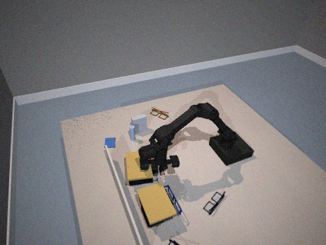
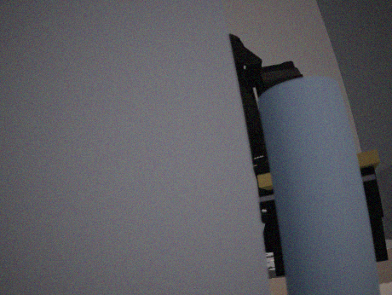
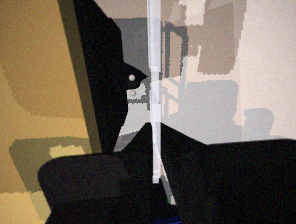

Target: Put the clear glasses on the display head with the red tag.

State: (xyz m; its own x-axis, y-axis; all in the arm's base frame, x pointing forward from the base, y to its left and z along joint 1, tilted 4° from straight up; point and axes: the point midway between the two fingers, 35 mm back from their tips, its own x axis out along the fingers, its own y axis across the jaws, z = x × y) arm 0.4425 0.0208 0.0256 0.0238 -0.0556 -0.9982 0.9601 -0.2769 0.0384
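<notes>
My gripper (image 1: pixel 159 171) (image 3: pixel 155 127) is shut on the clear glasses (image 1: pixel 161 178) (image 3: pixel 155 40). In the wrist view they show edge-on as a pale upright strip, just beyond the nose tip of a black display head (image 3: pixel 105 75) (image 1: pixel 141 182) with a yellow top. A narrow gap seems to lie between strip and nose; the height difference is unclear. The temples are mostly hidden. A second yellow-topped head (image 1: pixel 156 203) stands nearer the front in the top view, with blue glasses (image 1: pixel 173 200) at its face side. No red tag shows in any view.
Black glasses (image 1: pixel 214 203), brown glasses (image 1: pixel 159 113) and a partly seen dark pair (image 1: pixel 173 242) lie around. A pale box (image 1: pixel 139 123) (image 2: pixel 128 149) and light blue cylinder (image 1: pixel 132 133) (image 2: pixel 315 170) stand behind the heads. A long white bar (image 1: pixel 122 190) runs beside them, near a blue square (image 1: pixel 110 142).
</notes>
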